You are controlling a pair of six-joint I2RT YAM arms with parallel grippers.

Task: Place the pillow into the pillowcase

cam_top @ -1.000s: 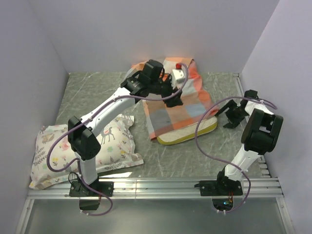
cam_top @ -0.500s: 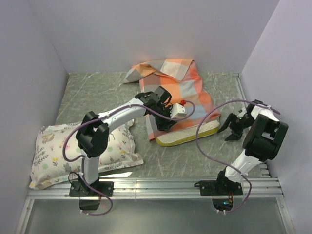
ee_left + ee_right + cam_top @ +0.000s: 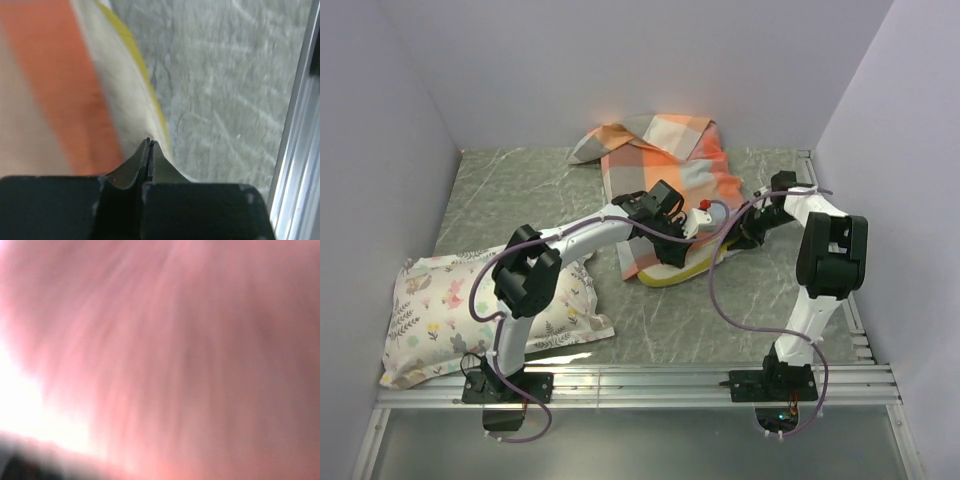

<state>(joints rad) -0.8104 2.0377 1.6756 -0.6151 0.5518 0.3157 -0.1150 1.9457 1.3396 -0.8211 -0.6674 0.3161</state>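
Observation:
The checked orange, peach and grey-blue pillowcase (image 3: 670, 170) lies at the back of the table, over most of the pillow (image 3: 672, 277). Only the pillow's cream near end with its yellow band sticks out. My left gripper (image 3: 670, 256) is low at that near end, shut, its tips pressed together with nothing visible between them. In the left wrist view the tips (image 3: 149, 143) sit over the pillow's cream edge (image 3: 131, 100), with the orange pillowcase (image 3: 60, 75) to the left. My right gripper (image 3: 746, 232) is against the pillowcase's right edge. An orange-pink blur fills the right wrist view and hides its fingers.
A white pillow printed with flowers and deer (image 3: 490, 310) lies at the near left by the left arm's base. An aluminium rail (image 3: 640, 383) runs along the table's near edge, also at the right of the left wrist view as the rail (image 3: 300, 125). Walls enclose three sides.
My left gripper came down from high above the middle of the pillowcase to the pillow's near end and shut. My right gripper swung left to the pillowcase's right edge. The pillowcase bunched and less pillow shows.

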